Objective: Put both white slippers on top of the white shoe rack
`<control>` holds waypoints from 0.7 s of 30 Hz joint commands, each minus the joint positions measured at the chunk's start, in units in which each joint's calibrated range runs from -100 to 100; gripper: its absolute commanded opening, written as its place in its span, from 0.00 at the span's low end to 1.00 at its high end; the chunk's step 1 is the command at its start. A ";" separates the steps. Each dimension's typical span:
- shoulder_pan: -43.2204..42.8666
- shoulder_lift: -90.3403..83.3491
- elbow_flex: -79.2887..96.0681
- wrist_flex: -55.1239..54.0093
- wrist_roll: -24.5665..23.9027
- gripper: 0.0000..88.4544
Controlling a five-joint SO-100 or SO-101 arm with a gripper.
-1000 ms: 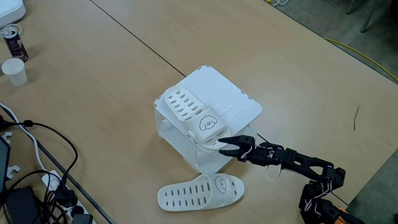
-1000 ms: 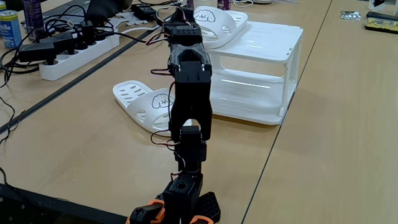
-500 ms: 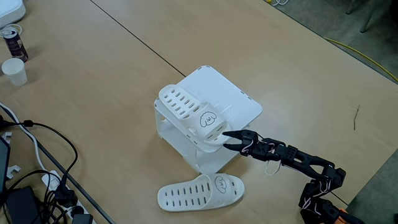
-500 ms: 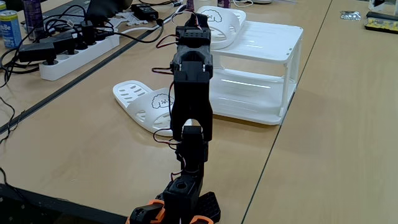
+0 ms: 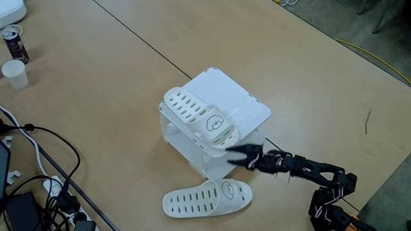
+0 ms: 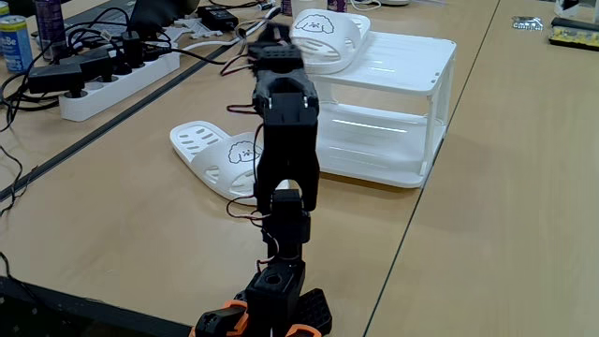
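Fixed view from above first: one white slipper (image 5: pixel 200 121) is sitting on the top of the white shoe rack (image 5: pixel 239 99), pushed toward the front-left edge with its toe end just overhanging the rim, so the far half of the top is staying free, presumably for its partner. The gripper (image 5: pixel 236 154) is hanging just off that toe, below the rack's front corner, fingers parted and holding nothing. The second white slipper (image 5: pixel 209 196) is lying flat on the table (image 5: pixel 115 83) in front of the rack, sole down and well apart from the fingers, so by my reading half the job is done and this one is next.

Compared with half a second ago, the gripper is sitting lower and nearer the arm's base, and it is smeared with motion blur, so it is pulling away from the placed slipper. The slipper itself is lying where it lay then.

Switching to the other fixed view, from behind the arm: the arm (image 6: pixel 285 140) is standing between camera and rack, the placed slipper (image 6: pixel 328 37) is resting on the rack's left end (image 6: pixel 412 56), and the floor-level slipper (image 6: pixel 211 154) is waiting on the left. The gripper head (image 6: pixel 270 42) is blurred here, and has swung left since the earlier frame.
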 commanded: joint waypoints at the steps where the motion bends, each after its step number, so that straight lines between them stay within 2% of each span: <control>1: -6.06 -6.88 5.05 -0.02 0.42 0.25; 6: -8.53 -9.57 15.69 -0.11 0.42 0.25; 16: -2.03 -9.66 27.06 -0.36 0.42 0.25; 21: -1.70 -9.49 30.13 -0.80 0.42 0.25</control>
